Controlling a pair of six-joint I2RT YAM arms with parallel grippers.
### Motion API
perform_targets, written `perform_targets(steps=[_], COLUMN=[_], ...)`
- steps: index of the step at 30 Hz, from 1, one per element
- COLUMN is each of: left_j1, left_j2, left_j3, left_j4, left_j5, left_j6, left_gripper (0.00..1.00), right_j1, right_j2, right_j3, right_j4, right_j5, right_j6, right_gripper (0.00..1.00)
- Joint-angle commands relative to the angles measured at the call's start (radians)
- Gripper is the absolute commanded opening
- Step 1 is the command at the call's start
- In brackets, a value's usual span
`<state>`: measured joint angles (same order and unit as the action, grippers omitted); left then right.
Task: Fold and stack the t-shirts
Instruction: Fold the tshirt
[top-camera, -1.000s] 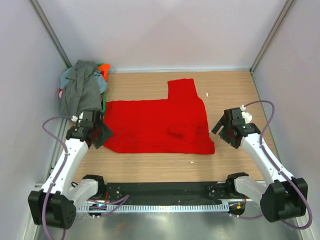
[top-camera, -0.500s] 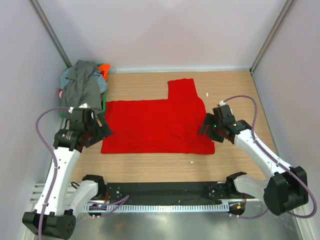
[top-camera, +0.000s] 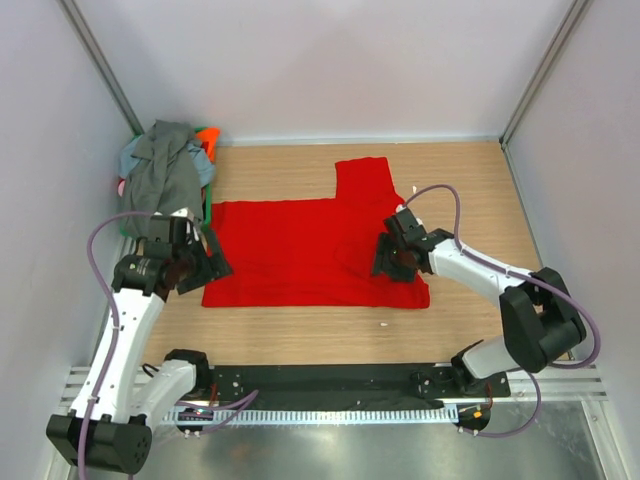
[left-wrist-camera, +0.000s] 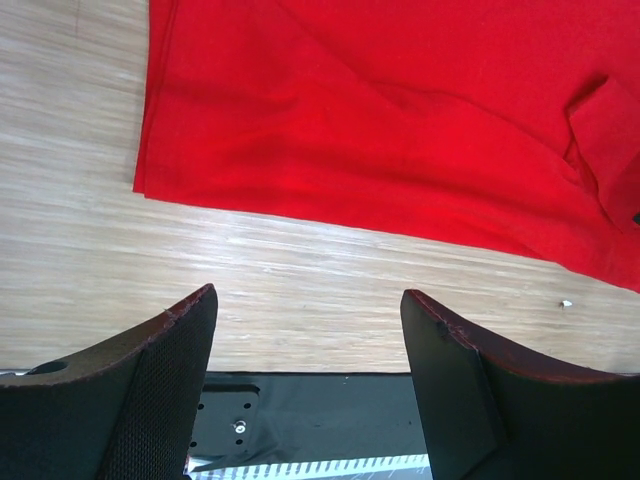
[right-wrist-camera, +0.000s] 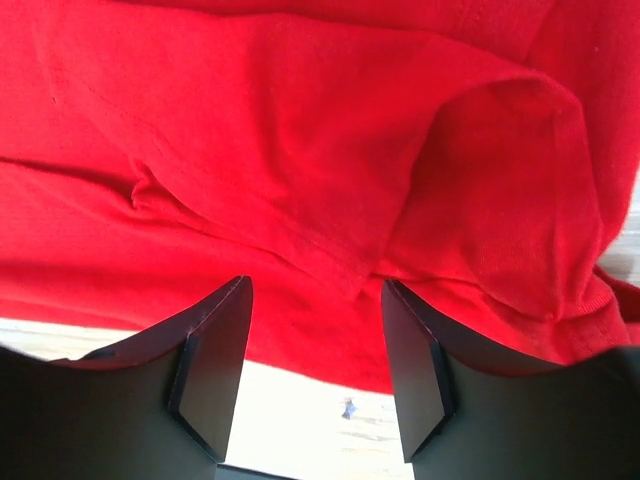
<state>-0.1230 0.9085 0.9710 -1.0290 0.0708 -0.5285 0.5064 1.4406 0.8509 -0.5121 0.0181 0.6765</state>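
- While the red t-shirt (top-camera: 290, 250) lies flat mid-table, long axis running left to right, my right gripper (right-wrist-camera: 315, 290) hangs over its folded-in sleeve (right-wrist-camera: 490, 190) by the near-right corner, jaws apart, nothing pinched.
- Left gripper (left-wrist-camera: 308, 295), also apart and empty, sits just off the shirt's left edge, so the right one is nearer.

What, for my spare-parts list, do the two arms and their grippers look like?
The left arm and right arm have white tubular links, black joints and a looping purple cable each. The left gripper and right gripper are black, with broad wedge-shaped fingers.
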Motion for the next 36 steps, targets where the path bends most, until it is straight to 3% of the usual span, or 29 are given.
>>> perform_targets(steps=[1, 13, 21, 22, 25, 36], left_j1=[0.000, 0.000, 0.000, 0.000, 0.000, 0.000], left_j2=[-0.029, -0.028, -0.028, -0.029, -0.028, -0.019], left_j3=[0.000, 0.000, -0.002, -0.002, -0.002, -0.003], left_j4=[0.029, 0.027, 0.024, 0.024, 0.024, 0.024], left_j5=[0.029, 0.026, 0.021, 0.020, 0.020, 0.020], left_j6=[0.027, 0.025, 0.021, 0.019, 0.019, 0.018], left_gripper=[0.75, 0.74, 0.73, 0.74, 0.73, 0.73], right_j1=[0.001, 0.012, 0.011, 0.011, 0.011, -0.063], right_j2=[0.017, 0.063, 0.056, 0.057, 0.064, 0.243], right_j3=[-0.003, -0.052, -0.026, -0.016, 0.023, 0.354], right_j4=[0.060, 0.106, 0.100, 0.093, 0.073, -0.046], right_j5=[0.029, 0.011, 0.014, 0.014, 0.028, 0.083], right_j6=[0.021, 0.040, 0.031, 0.025, 0.009, -0.092], right_gripper=[0.60, 0.50, 0.23, 0.12, 0.01, 0.01])
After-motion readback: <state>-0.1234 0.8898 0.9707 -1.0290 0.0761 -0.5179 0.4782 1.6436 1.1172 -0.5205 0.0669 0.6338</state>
